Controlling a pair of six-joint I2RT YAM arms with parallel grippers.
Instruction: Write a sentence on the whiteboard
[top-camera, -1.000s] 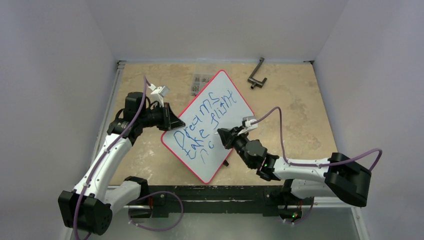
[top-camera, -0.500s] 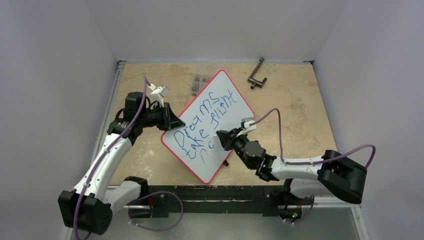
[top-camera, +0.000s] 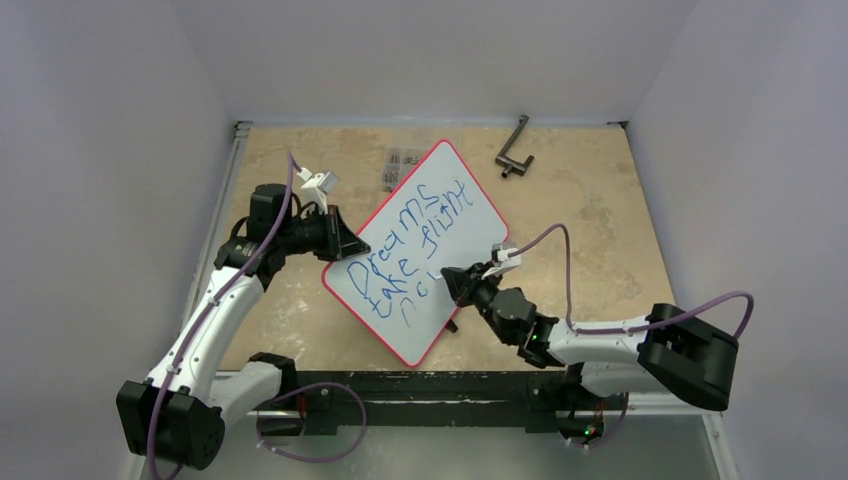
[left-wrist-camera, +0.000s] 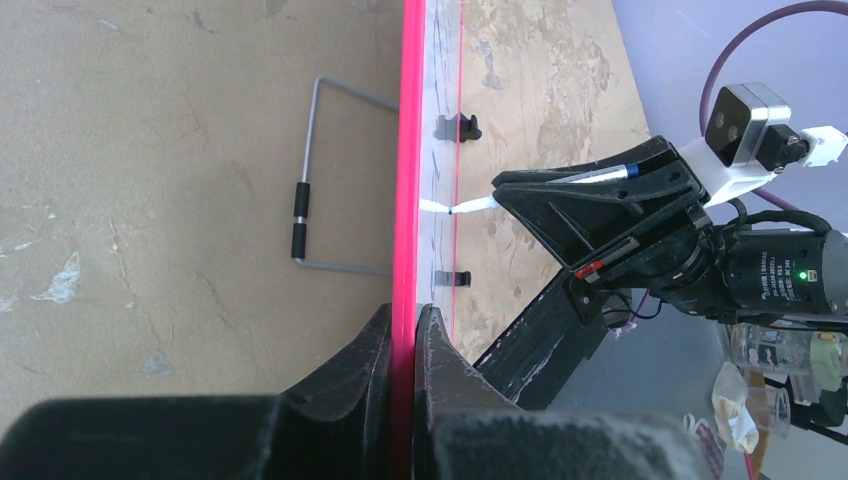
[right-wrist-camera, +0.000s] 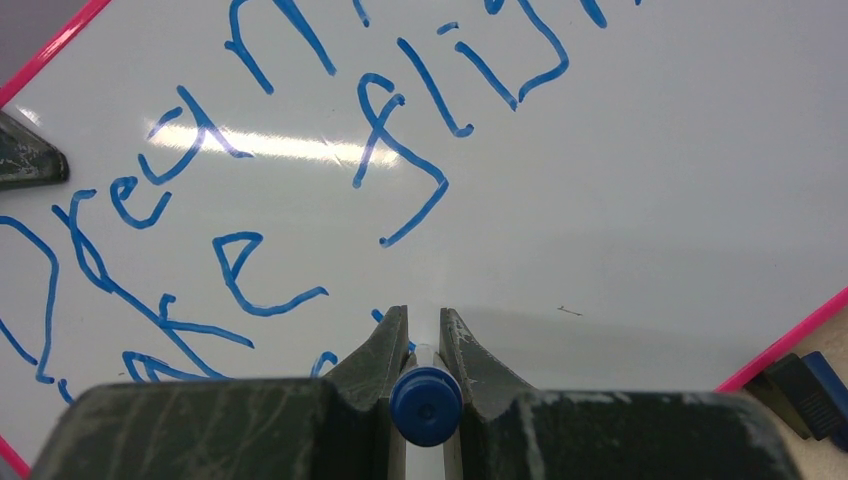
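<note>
Progress shows first from above: over the last second my right tool (top-camera: 447, 283) has slid toward the board's near-right edge. The third line under the sentence (top-camera: 410, 240) has grown from something like "no" to "no" plus a fresh stroke. I take that to mean the writing runs on past "Dreams take flight" and is not finished. The whiteboard (top-camera: 408, 345) has not shifted. It lies cornerwise in the middle of the worktop (top-camera: 600, 220), with my left tool (top-camera: 345, 245) at its left corner. From up here I cannot tell whether either tool is clamped.

The left wrist view settles one of them. My left tool is closed on the board's red rim (left-wrist-camera: 408, 150), which runs edge-on between the fingers. Only here do I see the marker (left-wrist-camera: 600, 172) tip touching the writing face. A wire loop (left-wrist-camera: 310, 180) lies on the worktop on the other side of the rim.

The right wrist view settles the other. My right tool is closed on the marker, whose blue butt end sits between the fingers, with the tip hidden below them. The lettering reads far more clearly here. A dark object (right-wrist-camera: 805, 385) lies just off the rim at lower right, and I cannot identify it.
</note>
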